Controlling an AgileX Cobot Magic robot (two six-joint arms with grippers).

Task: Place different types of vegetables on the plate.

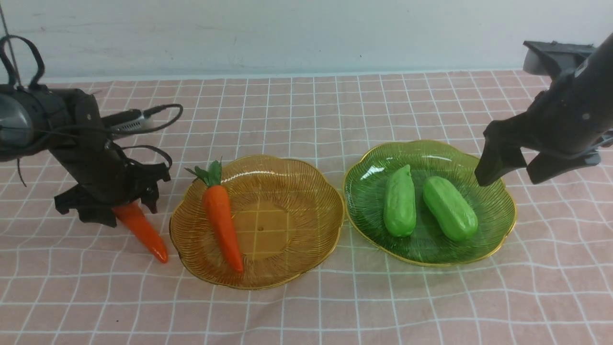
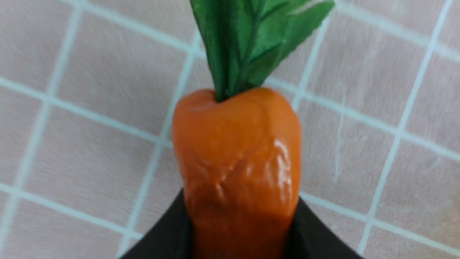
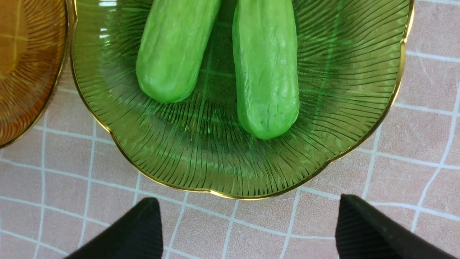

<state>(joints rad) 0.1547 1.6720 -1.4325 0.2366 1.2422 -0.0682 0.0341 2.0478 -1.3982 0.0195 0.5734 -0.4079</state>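
Gripping the loose carrot (image 1: pixel 142 232) at lower left of the front view, on the tabletop (image 1: pixel 306 314), with left end effector (image 1: pixel 112 211); right end effector (image 1: pixel 506 175) open, at upper right. Best to lift straight, then lower gently inside the amber plate (image 1: pixel 306 239).

Left gripper (image 1: pixel 122 213) — low, pointing down, fingers closed in on a carrot (image 1: pixel 143 232). Right gripper (image 1: pixel 503 177) — raised, angled inward, fingers parted, nothing between.

Orange carrots (image 1: pixel 223 225) with green leaves, amber plate (image 1: pixel 306 225), gold-rimmed green plate (image 1: pixel 431 254), light-green cucumbers (image 1: pixel 400 201), and white-gridded pink cloth (image 1: pixel 306 311)!
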